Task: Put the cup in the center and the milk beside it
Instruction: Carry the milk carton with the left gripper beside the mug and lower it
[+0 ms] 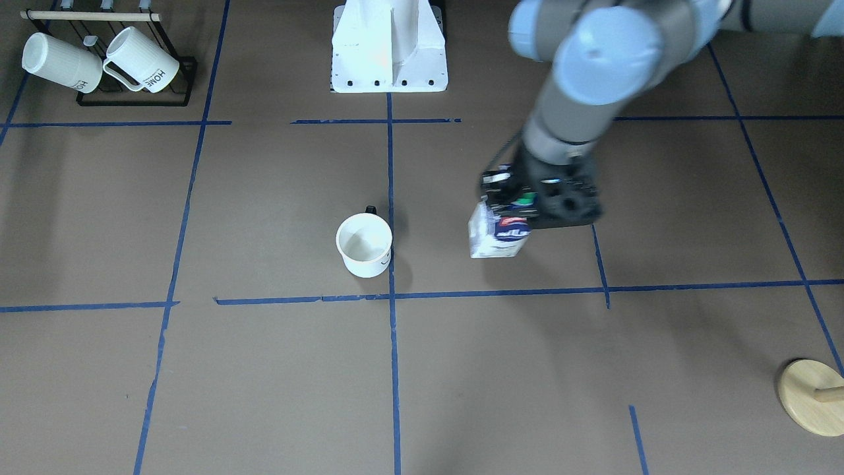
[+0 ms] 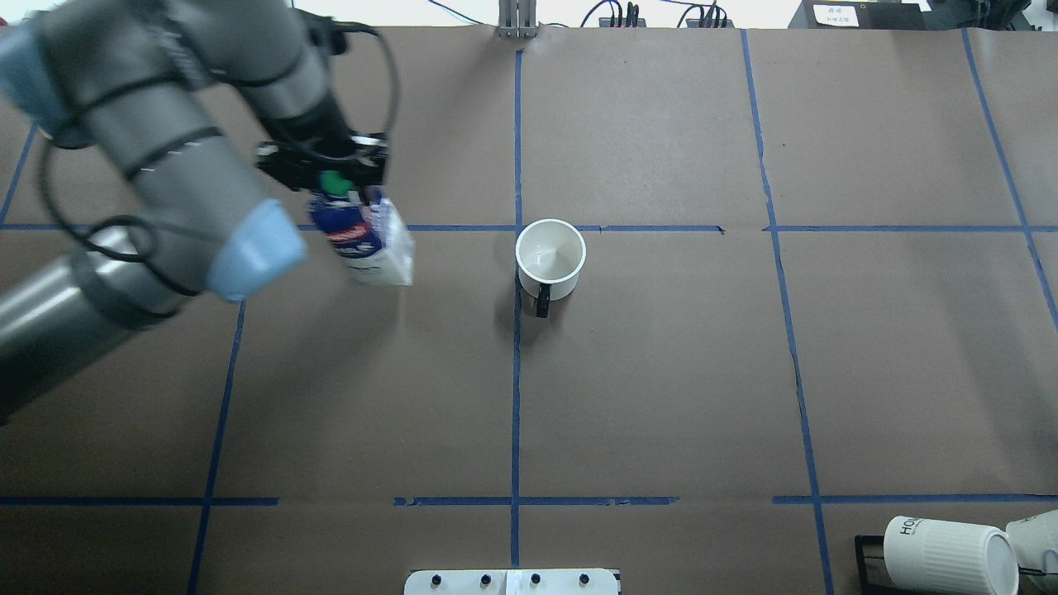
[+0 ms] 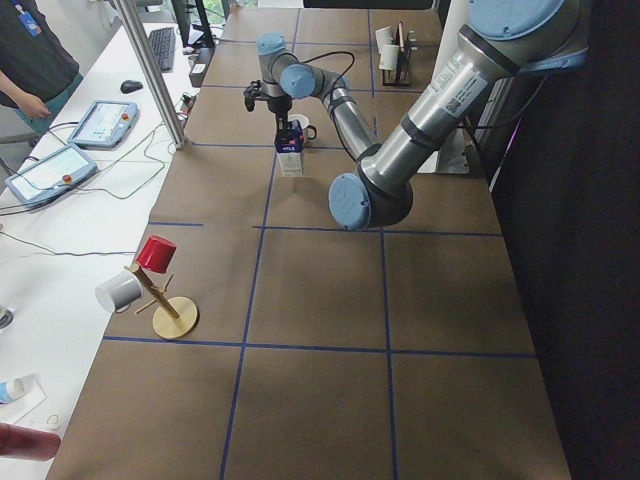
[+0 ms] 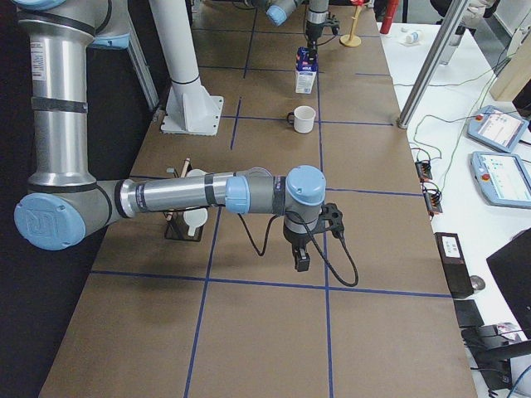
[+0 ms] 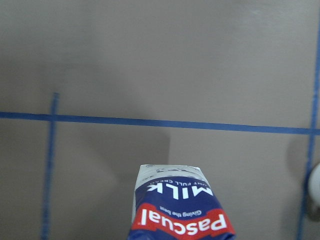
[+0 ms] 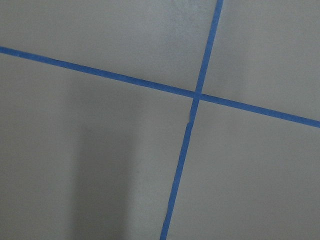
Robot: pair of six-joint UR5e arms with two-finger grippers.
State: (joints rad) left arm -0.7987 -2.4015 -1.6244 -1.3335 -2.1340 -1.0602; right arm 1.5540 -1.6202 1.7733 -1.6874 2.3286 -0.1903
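The cup (image 1: 364, 244) is a smooth white mug with a dark handle. It stands upright right next to the center tape crossing (image 2: 517, 228), and it also shows in the overhead view (image 2: 550, 258). My left gripper (image 2: 332, 180) is shut on the top of the milk (image 2: 365, 241), a blue and white carton with a green cap. The carton is upright, well to the cup's left in the overhead view, well above the surface. The left wrist view shows the milk's label (image 5: 182, 210). My right gripper (image 4: 300, 259) shows only in the exterior right view, and I cannot tell if it is open or shut.
A black rack with two ribbed HOME mugs (image 1: 132, 66) stands at the robot's right near corner. A wooden mug tree (image 3: 165, 300) holding a red cup and a grey cup stands at the far left. The white robot base (image 1: 389, 53) is at the table's near edge.
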